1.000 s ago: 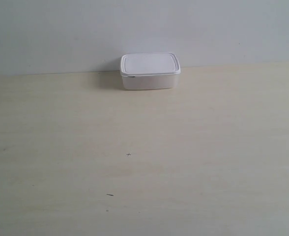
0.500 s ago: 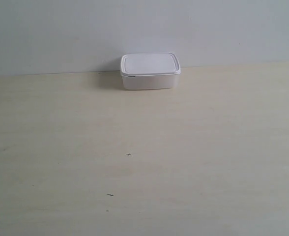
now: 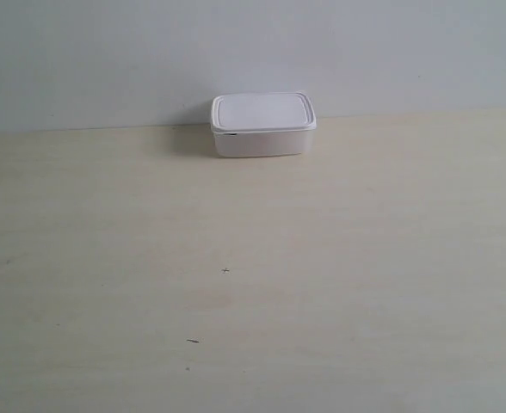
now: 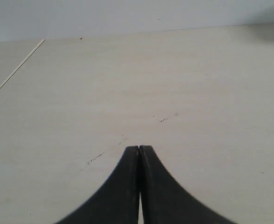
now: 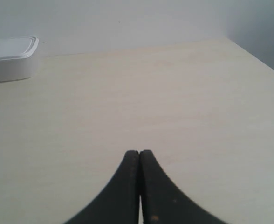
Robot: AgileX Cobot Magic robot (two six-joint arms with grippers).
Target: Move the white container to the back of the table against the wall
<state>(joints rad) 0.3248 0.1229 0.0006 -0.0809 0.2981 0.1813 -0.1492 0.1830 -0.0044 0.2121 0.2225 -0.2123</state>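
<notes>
The white container (image 3: 262, 126), lid on, stands at the far edge of the table (image 3: 253, 284), right at the foot of the wall (image 3: 253, 52). The right wrist view catches part of the white container (image 5: 11, 58) far ahead and off to one side. My right gripper (image 5: 140, 152) is shut with nothing in it, hanging over bare table well short of the box. My left gripper (image 4: 140, 148) is also shut and empty above bare table; the container does not show in its view. Neither arm appears in the exterior view.
Small dark specks (image 3: 225, 270) mark the table's middle. The table's side edge (image 5: 256, 56) runs near the right gripper's view corner. A thin pale line (image 4: 16, 70) crosses the surface in the left wrist view.
</notes>
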